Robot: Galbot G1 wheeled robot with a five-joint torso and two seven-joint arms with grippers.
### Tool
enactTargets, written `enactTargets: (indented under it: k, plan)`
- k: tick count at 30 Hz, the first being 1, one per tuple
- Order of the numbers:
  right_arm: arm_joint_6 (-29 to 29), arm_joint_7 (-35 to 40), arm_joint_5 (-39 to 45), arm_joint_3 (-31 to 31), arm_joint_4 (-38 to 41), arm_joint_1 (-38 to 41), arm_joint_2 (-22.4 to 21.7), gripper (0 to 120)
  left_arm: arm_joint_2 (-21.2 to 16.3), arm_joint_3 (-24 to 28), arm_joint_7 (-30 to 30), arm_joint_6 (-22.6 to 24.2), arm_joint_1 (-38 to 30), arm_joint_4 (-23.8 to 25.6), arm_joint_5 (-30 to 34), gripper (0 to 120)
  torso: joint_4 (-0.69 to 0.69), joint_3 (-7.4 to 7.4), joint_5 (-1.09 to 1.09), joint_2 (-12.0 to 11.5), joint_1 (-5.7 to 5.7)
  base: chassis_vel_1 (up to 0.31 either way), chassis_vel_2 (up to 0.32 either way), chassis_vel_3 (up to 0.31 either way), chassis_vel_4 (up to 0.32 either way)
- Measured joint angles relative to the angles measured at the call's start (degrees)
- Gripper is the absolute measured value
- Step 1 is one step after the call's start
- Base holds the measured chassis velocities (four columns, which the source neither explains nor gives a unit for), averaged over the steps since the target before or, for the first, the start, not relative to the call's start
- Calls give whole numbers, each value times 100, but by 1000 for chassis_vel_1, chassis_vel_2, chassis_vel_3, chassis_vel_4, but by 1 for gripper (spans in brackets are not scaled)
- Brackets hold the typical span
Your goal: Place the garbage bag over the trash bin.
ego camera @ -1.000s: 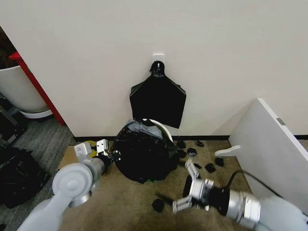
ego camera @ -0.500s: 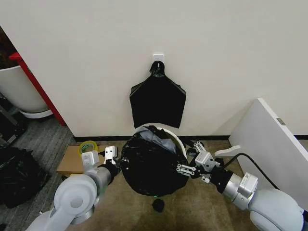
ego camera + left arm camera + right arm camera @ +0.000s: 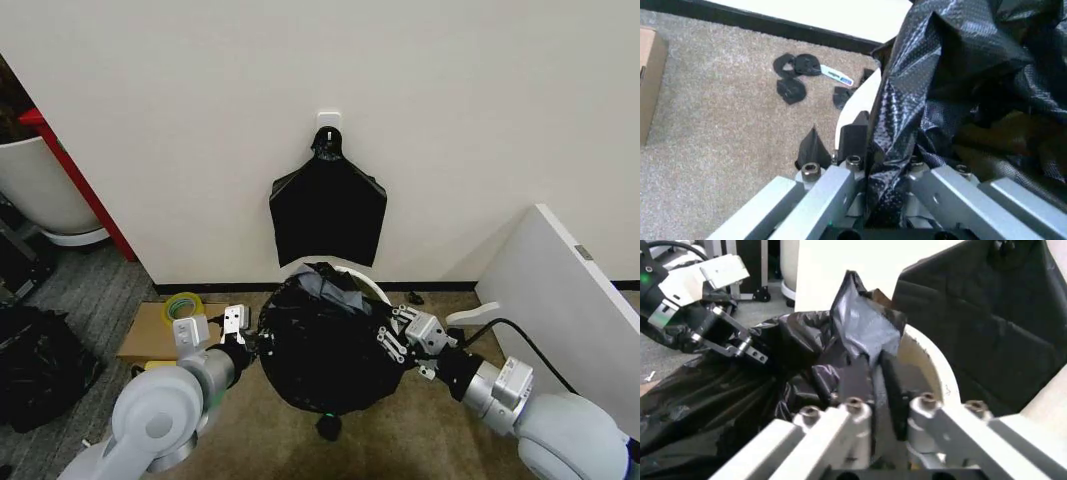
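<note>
Both hands, left (image 3: 240, 335) and right (image 3: 385, 338), clamping the garbage bag (image 3: 325, 345), have drawn closer together.

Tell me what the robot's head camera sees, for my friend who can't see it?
Two robot arms hold a crinkly black garbage bag draped over a round cream trash bin by a white wall. The left gripper and right gripper pinch the bag's opposite sides. A flat black bag hangs on the wall above.

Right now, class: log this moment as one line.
left gripper: shut on garbage bag | right gripper: shut on garbage bag | trash bin: partly covered
</note>
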State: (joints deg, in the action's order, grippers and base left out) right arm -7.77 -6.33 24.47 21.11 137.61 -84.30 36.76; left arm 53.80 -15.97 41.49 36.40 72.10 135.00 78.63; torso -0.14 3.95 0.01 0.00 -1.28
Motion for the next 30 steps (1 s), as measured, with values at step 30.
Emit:
enactTargets:
  k: [30]
  plan:
    - [-196, 774, 1052, 272, -750, 363, -31, 0, -211, 10, -1657, -31, 280, 144, -1767, 0, -1, 0, 1, 0, 0, 0, 0, 0, 0]
